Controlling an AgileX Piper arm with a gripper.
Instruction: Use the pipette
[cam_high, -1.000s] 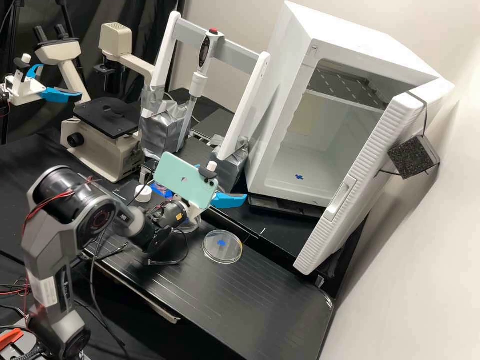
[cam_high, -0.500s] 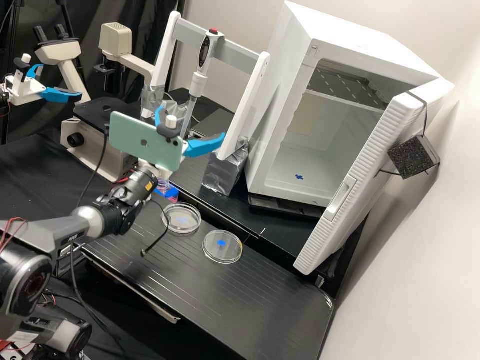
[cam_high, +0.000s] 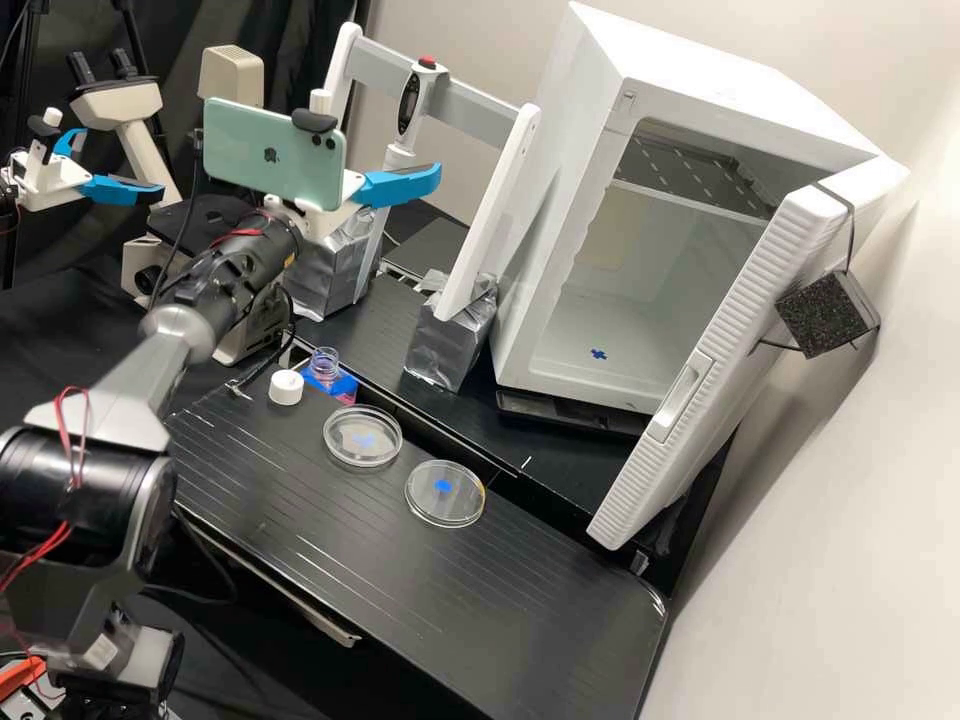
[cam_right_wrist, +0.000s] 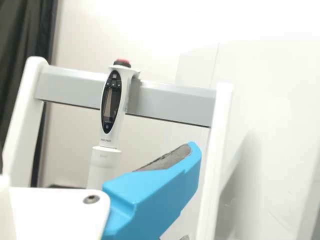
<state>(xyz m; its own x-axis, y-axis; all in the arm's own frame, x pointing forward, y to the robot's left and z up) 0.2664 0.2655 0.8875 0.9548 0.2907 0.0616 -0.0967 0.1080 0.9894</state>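
Note:
In the high view the gripper (cam_high: 400, 187) is raised in front of the pipette stand, partly behind a mint-green phone (cam_high: 272, 155) mounted on the wrist. The white pipette (cam_high: 408, 105), with its red top button, hangs upright from the grey crossbar (cam_high: 470, 112). One blue finger overlaps the pipette's lower part there. In the wrist view the pipette (cam_right_wrist: 111, 107) stands beyond the gripper (cam_right_wrist: 97, 150), which is open and holds nothing. The lower end of the pipette is hidden behind the gripper.
Two clear dishes (cam_high: 363, 458) (cam_high: 445, 522), a white cap (cam_high: 286, 387) and an uncapped bottle (cam_high: 325, 367) with pink liquid are on the bench. A microscope (cam_high: 230, 75) stands behind the arm; a white open-doored cabinet (cam_high: 560, 190) is at the right.
The gripper has risen from low over the bench to the pipette's height, shifting left as it rose. The bottle and the nearer-left dish have come out from behind the arm.

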